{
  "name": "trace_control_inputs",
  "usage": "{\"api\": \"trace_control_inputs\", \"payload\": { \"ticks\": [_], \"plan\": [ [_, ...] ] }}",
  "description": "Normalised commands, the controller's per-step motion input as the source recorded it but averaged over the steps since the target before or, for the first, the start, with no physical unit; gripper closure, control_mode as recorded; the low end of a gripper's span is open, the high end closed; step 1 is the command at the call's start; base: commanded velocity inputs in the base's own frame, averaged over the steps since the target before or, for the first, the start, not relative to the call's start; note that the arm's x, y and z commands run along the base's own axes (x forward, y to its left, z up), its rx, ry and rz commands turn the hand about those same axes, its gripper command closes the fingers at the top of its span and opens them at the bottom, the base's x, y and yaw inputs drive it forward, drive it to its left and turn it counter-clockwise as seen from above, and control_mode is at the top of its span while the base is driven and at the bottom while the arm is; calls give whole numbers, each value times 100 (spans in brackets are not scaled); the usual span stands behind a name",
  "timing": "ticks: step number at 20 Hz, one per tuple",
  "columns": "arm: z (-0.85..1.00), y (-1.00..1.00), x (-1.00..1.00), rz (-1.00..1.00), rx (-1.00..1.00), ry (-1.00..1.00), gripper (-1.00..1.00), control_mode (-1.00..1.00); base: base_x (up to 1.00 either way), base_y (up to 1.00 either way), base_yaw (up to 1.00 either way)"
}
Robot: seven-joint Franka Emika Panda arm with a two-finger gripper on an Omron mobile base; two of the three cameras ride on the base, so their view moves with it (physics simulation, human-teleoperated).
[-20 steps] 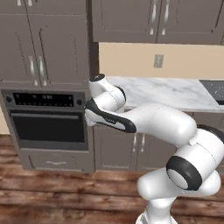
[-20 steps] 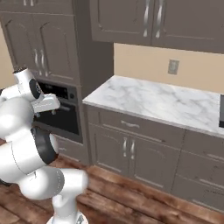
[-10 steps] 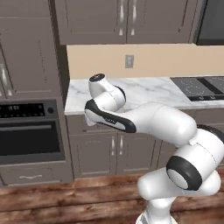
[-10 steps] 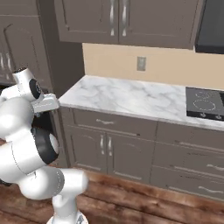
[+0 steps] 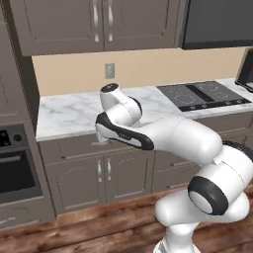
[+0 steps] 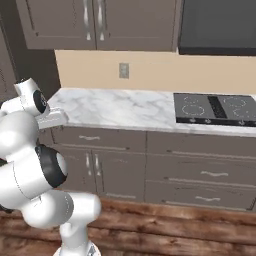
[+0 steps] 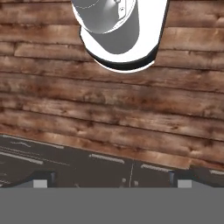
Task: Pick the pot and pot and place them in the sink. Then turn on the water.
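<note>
— How is your pincer (image 7: 112, 184) set?
— Jaws spread wide, gripping nothing; my fingertips (image 7: 40, 183) hang over the plank floor (image 7: 109, 100), touching nothing.
— And the pots, the sink?
— Where they lie I cannot tell; ahead of me run a marble counter (image 5: 69, 111) and a black cooktop (image 5: 202, 94).

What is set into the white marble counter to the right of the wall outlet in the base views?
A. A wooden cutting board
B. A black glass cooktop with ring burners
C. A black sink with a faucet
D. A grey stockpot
B: the black glass cooktop with ring marks lies flush in the marble counter, right of the wall outlet.
</note>
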Motion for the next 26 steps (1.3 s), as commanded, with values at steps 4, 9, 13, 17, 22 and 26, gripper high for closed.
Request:
{"api": "trace_control_inputs", "payload": {
  "ticks": [4,9,13,17,22,26],
  "plan": [
    [0,0,0,0,0,0,-100,100,23,-33,-34],
    [0,0,0,0,0,0,-100,100,25,-33,-34],
    [0,0,0,0,0,0,-100,100,30,-29,-34],
    [0,0,0,0,0,0,-100,100,32,-25,-34],
    [0,0,0,0,0,0,-100,100,38,-24,-33],
    [0,0,0,0,0,0,-100,100,39,-23,-32]
  ]
}}
